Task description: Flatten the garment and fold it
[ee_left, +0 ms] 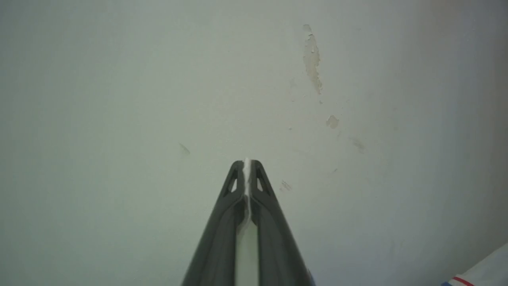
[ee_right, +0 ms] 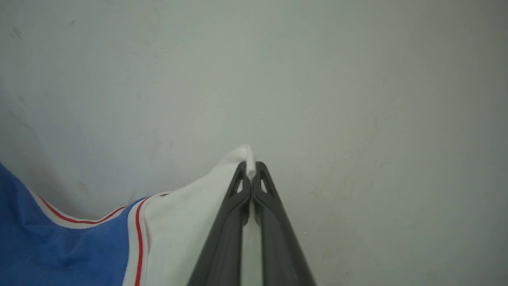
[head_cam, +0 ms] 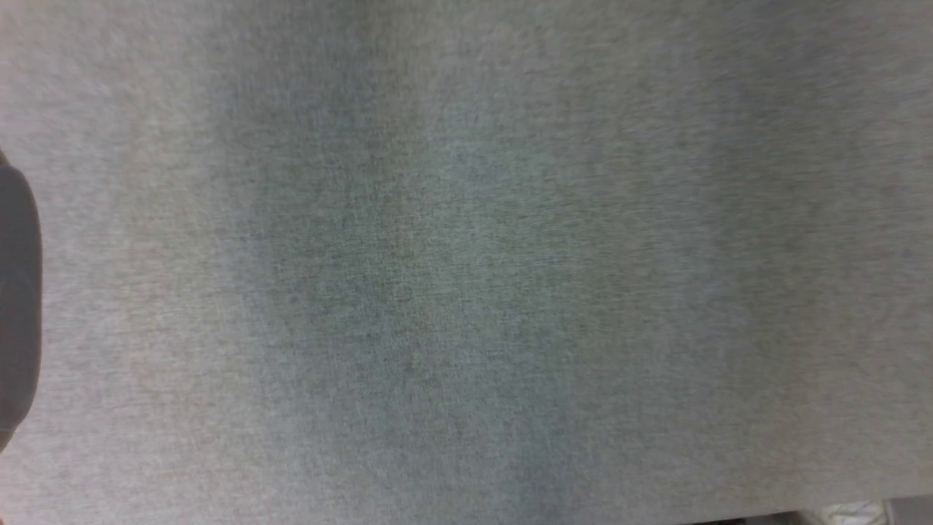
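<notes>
On my left side, my left gripper (ee_left: 247, 162), two long dark fingers, is pinched together on a thin strip of white cloth that runs down between them. I judge this to be an edge of the garment (ee_left: 486, 270), a royal-blue soft jersey T-shirt with white short sleeves and red-and-white stripe trim. In that wrist view a white corner of it with a red and blue line shows at the lower right, so the shirt lies to that side of the left fingers. Ahead of them is a pale grey-green painted surface (ee_left: 119, 99) with chipped, flaking patches (ee_left: 312, 63). From my head I look onto a grey woven carpet-like surface (head_cam: 466, 262), with a dark rounded shape (head_cam: 16, 306) at its left edge that I cannot identify and a scrap of white (head_cam: 853, 512) at the bottom right. On my right side, my right gripper (ee_right: 251, 163) is likewise clamped on a white sleeve. The blue body and striped seam fall away to the left in that view. So the shirt spans between my two arms, its long axis running gripper to gripper, and neither arm is nearer. Whether it hangs free or rests on something I cannot tell. I judge the next move is to swing the shirt down and lay it out on the table.
</notes>
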You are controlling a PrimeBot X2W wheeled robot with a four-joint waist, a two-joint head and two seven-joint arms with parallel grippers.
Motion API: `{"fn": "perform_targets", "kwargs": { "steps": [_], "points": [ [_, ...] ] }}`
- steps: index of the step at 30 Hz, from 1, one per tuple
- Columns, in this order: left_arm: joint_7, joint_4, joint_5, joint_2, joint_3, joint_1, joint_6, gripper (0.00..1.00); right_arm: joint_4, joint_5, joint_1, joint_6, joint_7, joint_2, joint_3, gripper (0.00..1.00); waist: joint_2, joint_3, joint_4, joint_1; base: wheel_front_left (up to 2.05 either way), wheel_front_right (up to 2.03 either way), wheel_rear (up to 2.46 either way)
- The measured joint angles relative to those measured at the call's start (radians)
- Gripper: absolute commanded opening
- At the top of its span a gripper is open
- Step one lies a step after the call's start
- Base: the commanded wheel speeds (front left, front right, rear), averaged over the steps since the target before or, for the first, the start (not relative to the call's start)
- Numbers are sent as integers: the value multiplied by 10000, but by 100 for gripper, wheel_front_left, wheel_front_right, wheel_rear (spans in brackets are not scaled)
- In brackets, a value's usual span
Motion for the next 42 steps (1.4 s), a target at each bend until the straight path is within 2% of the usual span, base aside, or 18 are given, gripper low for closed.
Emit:
{"fn": "perform_targets", "kwargs": {
  "steps": [5, 9, 14, 17, 19, 23, 28, 32, 36, 42],
  "points": [
    [-341, -211, -466, 199, 290, 623, -341, 0, -288, 993, 243, 0, -339, -656, 859, 0, 0, 674, 152, -1, 0, 0, 0],
    [-403, -961, -888, 359, 393, 1806, -715, 0, -903, 2048, 1153, 0, -493, -1300, 1455, 0, 0, 821, 363, -2, 0, 0, 0],
    [27, -2510, -1260, 619, 245, 4433, -1028, 0, -2232, 3342, 3114, 0, -533, -2025, 1616, 0, 0, 464, 513, -4, 0, 0, 0],
    [422, -3781, -1509, 732, 165, 6413, -1034, 0, -3269, 3910, 4714, 0, -412, -2311, 1457, 0, 0, 43, 598, -5, 0, 0, 0],
    [556, -4686, -1607, 802, 157, 7785, -871, 0, -4006, 4159, 5949, 0, -297, -2368, 1223, 0, 0, -282, 638, -7, 0, 0, 0],
    [637, -6334, -1678, 882, 27, 10398, -568, 0, -5356, 4420, 8650, 0, 58, -2205, 683, 0, 0, -935, 698, -7, 0, 0, 0],
    [439, -7618, -1494, 941, -305, 13393, -69, 0, -6732, 4479, 11690, -2, 322, -1409, -12, 0, 0, -1732, 745, -8, 0, 0, 0],
    [230, -7942, -1755, 830, -466, 15508, 52, 0, -7333, 4481, 13753, -2, 451, -673, -339, 0, 0, -2331, 755, -9, 0, 0, 0],
    [107, -7856, -2278, 878, -502, 17140, -8, 0, -7461, 4577, 15440, -2, 639, -19, -581, 0, 0, -2874, 739, -7, 0, 0, 0],
    [155, -7450, -3012, 1043, -499, 19275, -94, 0, -7217, 4696, 17527, -2, 780, 265, -769, 0, 0, -3664, 692, -7, 0, 0, 0]
  ]
}}
